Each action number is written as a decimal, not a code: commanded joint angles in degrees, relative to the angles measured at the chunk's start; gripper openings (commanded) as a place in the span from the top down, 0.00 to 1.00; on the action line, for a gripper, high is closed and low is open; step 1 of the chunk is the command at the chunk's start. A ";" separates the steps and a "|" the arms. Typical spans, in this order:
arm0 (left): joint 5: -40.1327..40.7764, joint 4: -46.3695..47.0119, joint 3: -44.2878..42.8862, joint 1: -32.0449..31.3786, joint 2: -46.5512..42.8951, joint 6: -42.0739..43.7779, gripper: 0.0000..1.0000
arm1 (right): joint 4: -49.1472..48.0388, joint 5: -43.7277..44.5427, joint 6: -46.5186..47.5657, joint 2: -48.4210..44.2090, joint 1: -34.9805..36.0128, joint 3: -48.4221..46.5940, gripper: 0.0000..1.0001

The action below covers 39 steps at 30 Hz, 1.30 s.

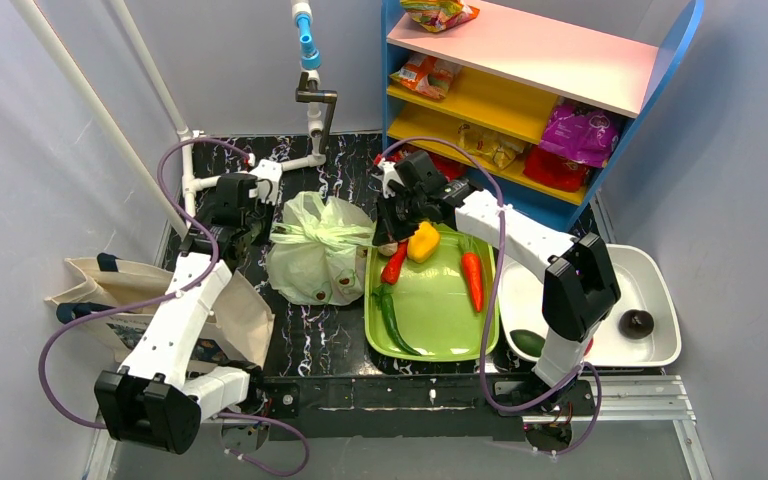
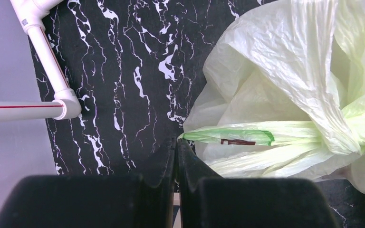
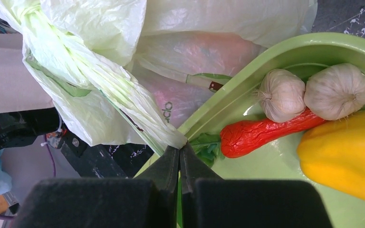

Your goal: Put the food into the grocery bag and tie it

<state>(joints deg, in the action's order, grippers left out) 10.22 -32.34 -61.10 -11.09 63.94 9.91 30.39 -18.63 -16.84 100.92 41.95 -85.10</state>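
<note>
The pale-green grocery bag (image 1: 318, 262) stands on the black marble table, bulging, with its top gathered into a twist (image 1: 328, 232). Blurred pinkish food (image 3: 204, 52) shows through its skin. My left gripper (image 2: 177, 142) is shut on the tip of one stretched handle (image 2: 237, 137) at the bag's left (image 1: 263, 228). My right gripper (image 3: 179, 149) is shut on the end of the other twisted handle (image 3: 119, 90), at the bag's right over the tray's corner (image 1: 384, 228). Both handles run taut from the twist to the jaws.
A green tray (image 1: 440, 320) right of the bag holds a yellow pepper (image 1: 423, 240), a red chilli (image 1: 394, 263), a carrot (image 1: 473, 280), a green chilli (image 1: 390, 315) and two garlic bulbs (image 3: 281, 94). Further right stands a white tub (image 1: 660, 285). A canvas tote (image 1: 120, 290) lies left. A snack shelf (image 1: 520, 90) stands behind.
</note>
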 commanded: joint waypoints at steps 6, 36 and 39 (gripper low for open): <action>10.87 7.06 -7.92 4.41 2.00 -0.07 1.00 | 11.50 7.48 1.90 1.77 -3.11 -13.81 0.99; 7.65 5.41 -15.84 4.28 -4.62 -7.88 0.02 | 19.77 7.70 -6.15 2.41 -4.31 -25.92 0.45; 8.32 -1.39 -19.23 4.31 -9.47 -8.59 0.02 | 21.34 7.41 -6.84 -0.33 -3.98 -24.96 0.35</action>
<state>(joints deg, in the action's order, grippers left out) 14.96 -25.63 -74.89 -7.60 62.70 3.14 46.44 -10.41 -22.92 107.55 37.98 -109.43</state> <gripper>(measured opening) 0.981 0.631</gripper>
